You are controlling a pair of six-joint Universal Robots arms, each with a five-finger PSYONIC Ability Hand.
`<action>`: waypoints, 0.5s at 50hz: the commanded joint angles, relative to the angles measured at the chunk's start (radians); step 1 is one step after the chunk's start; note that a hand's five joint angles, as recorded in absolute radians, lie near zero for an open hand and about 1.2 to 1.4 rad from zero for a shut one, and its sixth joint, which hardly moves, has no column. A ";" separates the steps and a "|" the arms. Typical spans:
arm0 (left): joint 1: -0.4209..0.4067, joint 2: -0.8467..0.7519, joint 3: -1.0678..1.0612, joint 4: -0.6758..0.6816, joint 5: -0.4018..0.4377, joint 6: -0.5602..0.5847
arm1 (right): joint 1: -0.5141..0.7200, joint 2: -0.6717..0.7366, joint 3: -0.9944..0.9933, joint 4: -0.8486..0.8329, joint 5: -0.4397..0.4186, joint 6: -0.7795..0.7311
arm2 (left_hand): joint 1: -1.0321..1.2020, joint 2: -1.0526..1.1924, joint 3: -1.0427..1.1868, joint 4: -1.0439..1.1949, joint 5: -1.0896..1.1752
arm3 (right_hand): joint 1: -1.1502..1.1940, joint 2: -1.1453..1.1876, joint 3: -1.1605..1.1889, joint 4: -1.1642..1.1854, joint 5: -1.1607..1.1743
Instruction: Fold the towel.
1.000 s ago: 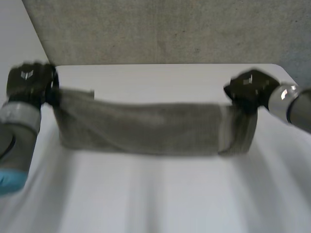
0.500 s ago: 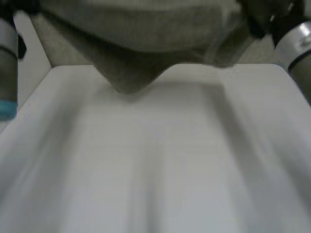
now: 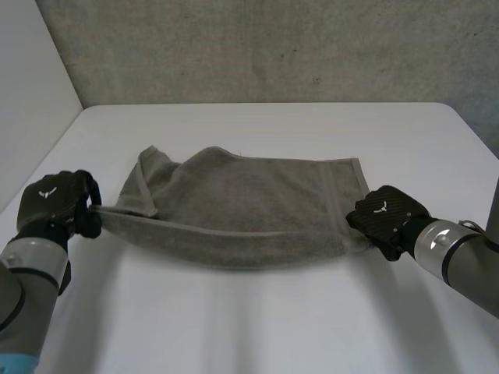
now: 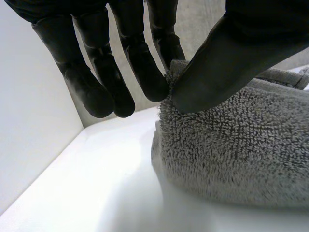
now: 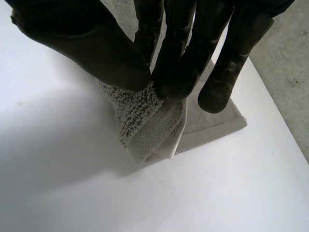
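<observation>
The towel is grey terry and lies across the middle of the white desk, stretched long between my two hands. Its far edge rests flat on the desk. Its near edge runs from one hand to the other in a shallow sag. On my left side the far corner is rumpled and turned over on itself. On my right side a flat hem band crosses the cloth close to its end.

My left hand is at the towel's near left corner, by the desk's left edge. In the left wrist view my thumb presses the cloth's rim against one of my fingers, so the hand is clamped on the towel there. The other fingers hang straight beside it and touch nothing. Below the pinch the terry bulges down onto the desk.

My right hand is at the near right corner. In the right wrist view its thumb and fingers close together on the towel, pinching a doubled bit of cloth. The layers hang from the pinch to the desk, and the paler hem band shows beyond them.

Behind the desk stands a rough grey wall, with a plain white panel to my left.
</observation>
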 commanded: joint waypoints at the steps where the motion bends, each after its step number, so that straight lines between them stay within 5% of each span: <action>1: 0.016 0.065 -0.082 0.001 -0.003 0.004 | -0.017 -0.014 0.044 -0.036 -0.004 0.008 | -0.328 -0.408 -0.433 -0.410 -0.530 | 0.079 0.103 0.048 0.053 0.057; 4: 0.011 0.078 -0.093 0.004 -0.003 0.007 | -0.017 -0.013 0.047 -0.043 -0.004 0.008 | -0.582 -0.662 -0.687 -0.664 -0.784 | 0.079 0.103 0.048 0.053 0.057; 6: 0.005 0.089 -0.102 0.002 -0.001 0.043 | -0.013 -0.008 0.050 -0.052 -0.004 0.009 | -1.111 -1.191 -1.216 -1.193 -1.313 | 0.079 0.103 0.048 0.053 0.057; 8: 0.003 0.090 -0.102 0.002 0.002 0.081 | -0.009 -0.005 0.052 -0.056 -0.004 0.009 | -1.244 -1.324 -1.349 -1.326 -1.446 | 0.079 0.103 0.048 0.053 0.057; 15: -0.058 0.090 -0.079 0.015 0.053 0.206 | -0.005 -0.002 0.058 -0.069 -0.004 0.009 | -1.263 -1.343 -1.368 -1.345 -1.465 | 0.079 0.103 0.048 0.053 0.057; 25: -0.138 0.057 0.013 0.010 0.241 0.300 | -0.005 0.003 0.066 -0.070 -0.003 0.009 | -1.251 -1.332 -1.357 -1.334 -1.453 | 0.079 0.103 0.048 0.053 0.057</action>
